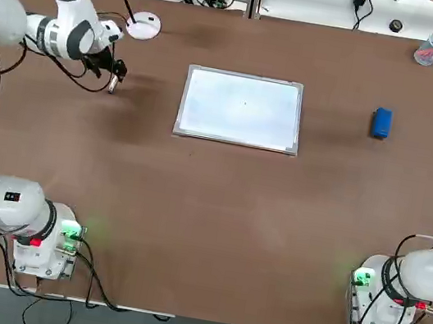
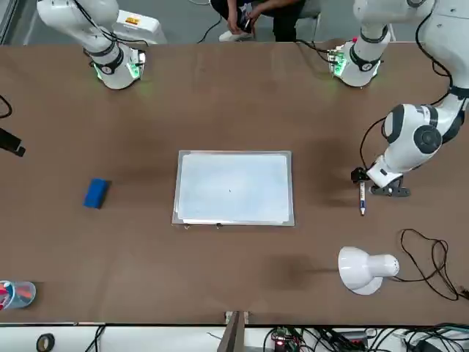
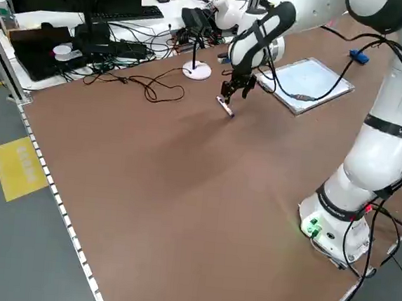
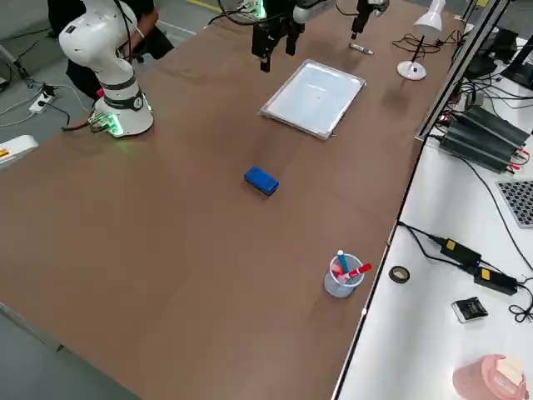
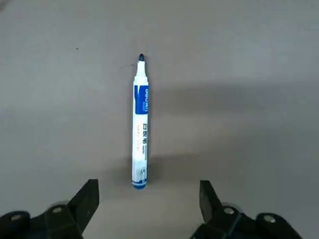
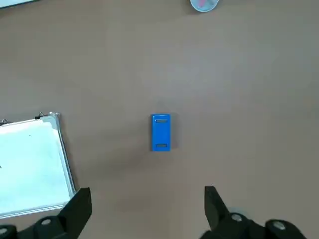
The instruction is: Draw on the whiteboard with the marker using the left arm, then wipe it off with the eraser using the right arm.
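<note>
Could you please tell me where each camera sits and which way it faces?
Top: overhead, looking down; both arms' bases.
Front: across the table, facing the robot; both arms.
Left side: raised, diagonally down; left arm.
Right side: raised, diagonally down; both arms, partly.
Left wrist: toward the marker; its own open jaws.
Right wrist: toward the eraser; its own open jaws.
Top and front share the whiteboard.

Right tool: beyond the top view's edge; in the right side view its fingers [image 4: 265,60] show, its upper arm cut off
Whiteboard [image 6: 32,167]: cropped at the right wrist view's border
Cup [image 6: 203,4]: only partly inside that same view
Board speck [image 2: 229,191]: perhaps a dot, too small to tell
Marker lettering [image 5: 144,144]: fine print, unreadable
Person [image 2: 275,15]: cut off above the thighs
</note>
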Robot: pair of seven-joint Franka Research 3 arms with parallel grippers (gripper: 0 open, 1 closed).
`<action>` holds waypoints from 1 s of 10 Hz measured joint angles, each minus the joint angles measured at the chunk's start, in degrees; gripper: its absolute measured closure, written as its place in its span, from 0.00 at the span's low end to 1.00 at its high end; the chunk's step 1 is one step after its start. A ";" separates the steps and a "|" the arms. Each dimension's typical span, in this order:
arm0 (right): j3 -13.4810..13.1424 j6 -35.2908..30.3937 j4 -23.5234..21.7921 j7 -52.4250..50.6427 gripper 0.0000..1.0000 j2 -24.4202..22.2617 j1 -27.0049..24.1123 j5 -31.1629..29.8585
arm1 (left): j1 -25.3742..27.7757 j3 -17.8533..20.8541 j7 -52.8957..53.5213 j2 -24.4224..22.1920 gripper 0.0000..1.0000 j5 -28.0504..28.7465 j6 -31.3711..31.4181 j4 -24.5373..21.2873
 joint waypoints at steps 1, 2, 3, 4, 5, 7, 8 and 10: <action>0.00 0.00 0.00 0.00 0.00 0.00 0.00 0.00 | 0.07 0.06 0.00 1.07 0.13 1.41 1.29 0.00; -0.01 0.02 -0.01 0.00 0.00 -0.01 0.00 0.00 | 0.41 0.10 0.00 2.09 0.15 3.04 2.45 0.00; -0.02 0.03 -0.01 0.00 0.00 -0.01 0.00 0.00 | 1.14 0.12 0.00 3.08 0.15 4.70 3.35 0.02; -0.02 0.04 -0.01 0.00 0.00 -0.01 -0.01 0.00 | 2.10 0.13 0.00 3.95 0.15 6.13 3.99 0.02; -0.05 0.05 -0.01 0.01 0.00 -0.03 -0.05 -0.01 | 2.91 0.14 0.01 4.66 0.19 7.18 4.48 0.04; -0.10 0.11 -0.01 0.01 0.00 -0.10 -0.27 -0.01 | 3.53 0.14 0.06 5.56 0.25 7.74 5.14 0.12; -0.11 0.14 -0.01 0.01 0.00 -0.15 -0.35 -0.01 | 3.48 0.07 0.06 5.74 0.26 7.75 5.17 0.22; -0.13 0.17 -0.01 0.01 0.00 -0.22 -0.41 -0.01 | 3.17 -0.14 0.06 5.87 0.27 7.75 5.17 0.35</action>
